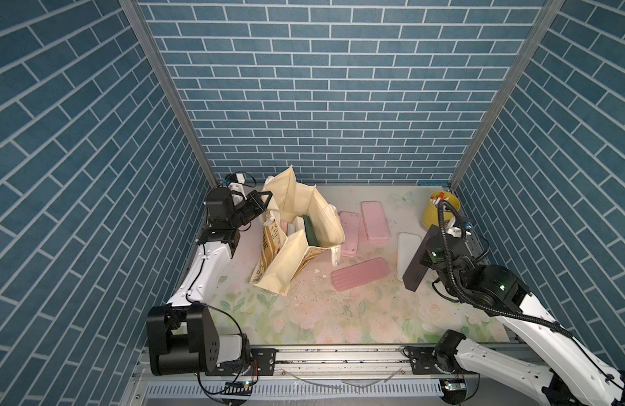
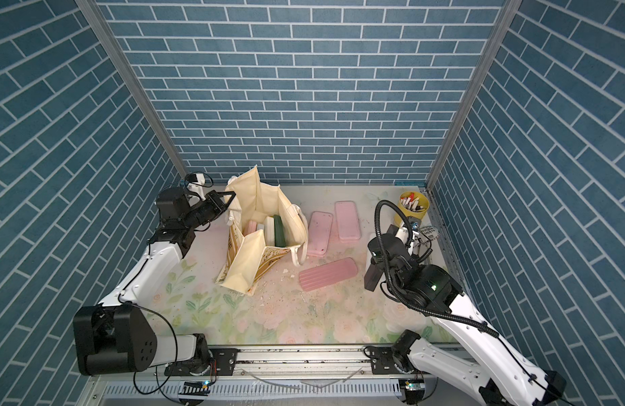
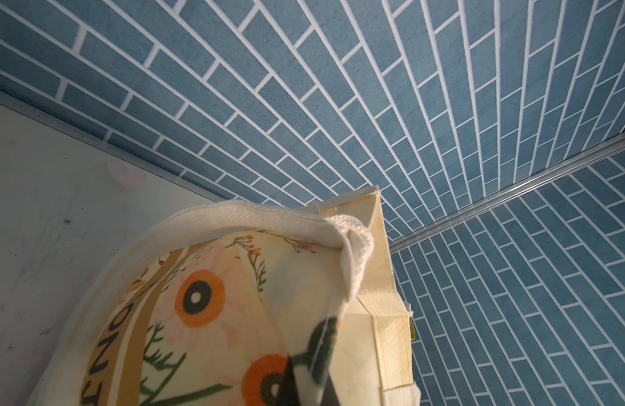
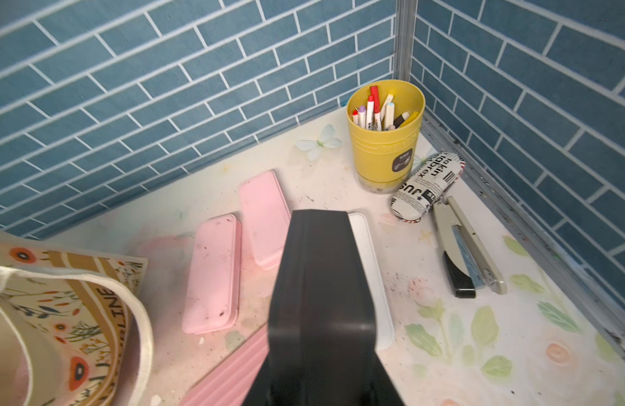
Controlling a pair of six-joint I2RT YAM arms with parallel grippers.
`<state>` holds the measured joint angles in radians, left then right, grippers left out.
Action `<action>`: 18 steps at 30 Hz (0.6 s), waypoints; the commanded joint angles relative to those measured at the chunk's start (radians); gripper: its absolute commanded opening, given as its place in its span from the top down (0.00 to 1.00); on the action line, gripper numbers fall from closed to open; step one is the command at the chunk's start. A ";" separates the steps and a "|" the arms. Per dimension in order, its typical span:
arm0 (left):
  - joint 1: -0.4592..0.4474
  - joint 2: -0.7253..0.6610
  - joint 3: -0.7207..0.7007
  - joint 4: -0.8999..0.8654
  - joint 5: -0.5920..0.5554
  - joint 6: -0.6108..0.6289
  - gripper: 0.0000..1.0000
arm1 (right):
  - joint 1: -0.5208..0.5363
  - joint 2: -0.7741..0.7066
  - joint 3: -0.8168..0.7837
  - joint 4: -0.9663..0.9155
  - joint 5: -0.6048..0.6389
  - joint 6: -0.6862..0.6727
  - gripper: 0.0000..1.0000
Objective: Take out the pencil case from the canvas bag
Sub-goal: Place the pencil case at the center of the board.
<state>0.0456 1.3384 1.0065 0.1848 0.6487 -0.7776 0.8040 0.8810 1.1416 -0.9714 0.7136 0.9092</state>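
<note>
1. The left gripper is clamping fully closed on the upper rim of the canvas bag, beside a cream handle. It is holding that side of the mouth raised.

2. The canvas bag is standing open near the far left corner of the table, with its mouth facing up. At least 3 cases are standing on edge inside it, side by side: a pink case, a white case and a dark green case.

3. Just right of the bag, toward the far edge, a smooth pink case and a second smooth pink case are lying flat next to each other. A ribbed pink case is lying flat nearer the middle of the table, at an angle to them. A flat white case is lying to their right.

4. The right gripper is holding a black pencil case. This case is hanging tilted in the air, fully out of the bag, above the flat white case near the right edge. The fingers are hidden behind the case and the wrist.

5. A yellow pen pot holding pens is standing in the far right corner. A lettered pouch is lying against its base. A stapler is lying just beside the pouch, along the right edge.
</note>
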 commanded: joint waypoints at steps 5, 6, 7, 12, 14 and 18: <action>0.003 0.017 -0.008 -0.005 0.013 0.010 1.00 | -0.036 0.059 0.066 -0.175 -0.136 0.045 1.00; 0.003 0.022 -0.008 -0.007 0.016 0.012 1.00 | -0.046 0.065 0.066 -0.183 -0.168 0.045 1.00; 0.004 0.024 -0.008 -0.007 0.019 0.011 1.00 | -0.057 0.072 0.067 -0.196 -0.196 0.047 1.00; 0.003 0.050 -0.014 0.022 0.030 -0.004 1.00 | -0.079 0.066 0.028 -0.220 -0.299 0.104 1.00; 0.003 0.065 -0.014 0.037 0.039 -0.015 1.00 | -0.087 0.064 0.001 -0.197 -0.349 0.124 1.00; 0.004 0.094 -0.005 0.065 0.060 -0.038 1.00 | -0.092 0.062 -0.083 -0.082 -0.466 0.166 1.00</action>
<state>0.0479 1.4036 1.0065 0.2321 0.6792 -0.7975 0.7181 0.9489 1.1126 -1.1069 0.3557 0.9958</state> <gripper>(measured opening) 0.057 0.292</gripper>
